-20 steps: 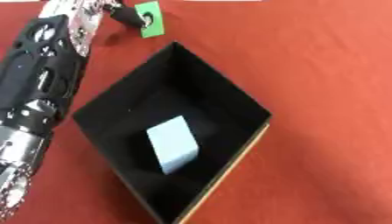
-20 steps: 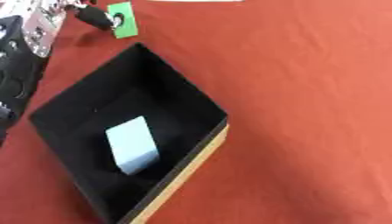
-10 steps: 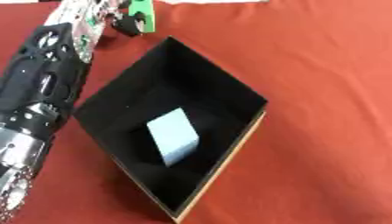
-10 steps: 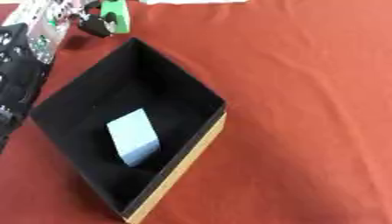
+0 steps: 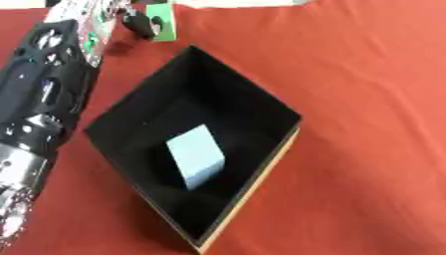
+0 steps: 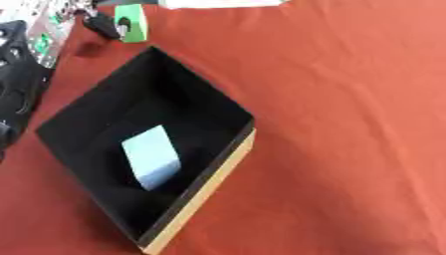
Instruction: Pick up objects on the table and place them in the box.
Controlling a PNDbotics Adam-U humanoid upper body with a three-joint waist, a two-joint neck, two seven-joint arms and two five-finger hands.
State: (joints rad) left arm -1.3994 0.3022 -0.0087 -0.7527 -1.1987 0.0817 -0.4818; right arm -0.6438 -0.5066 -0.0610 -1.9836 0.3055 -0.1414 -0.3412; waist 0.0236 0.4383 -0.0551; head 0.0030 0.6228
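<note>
A black open box (image 5: 261,99) with a tan outer side lies askew on the red cloth. A pale blue block (image 5: 197,157) rests on its floor. My left arm runs up the left edge of the left eye view. Its left hand (image 5: 132,21) is just beyond the box's far corner, with dark fingers curled onto a small green block (image 6: 132,22). The block sits between thumb and fingers, close to the cloth; I cannot tell if it is lifted. The right hand shows in neither view.
Red cloth (image 6: 348,99) covers the table to the right of and in front of the box. A white strip (image 6: 222,3) lies along the far edge. My left forearm (image 5: 39,94) lies close along the box's left wall.
The whole picture has shifted a little, so the camera moved. The left hand stays at the green block by the box's far corner. The blue block has not moved.
</note>
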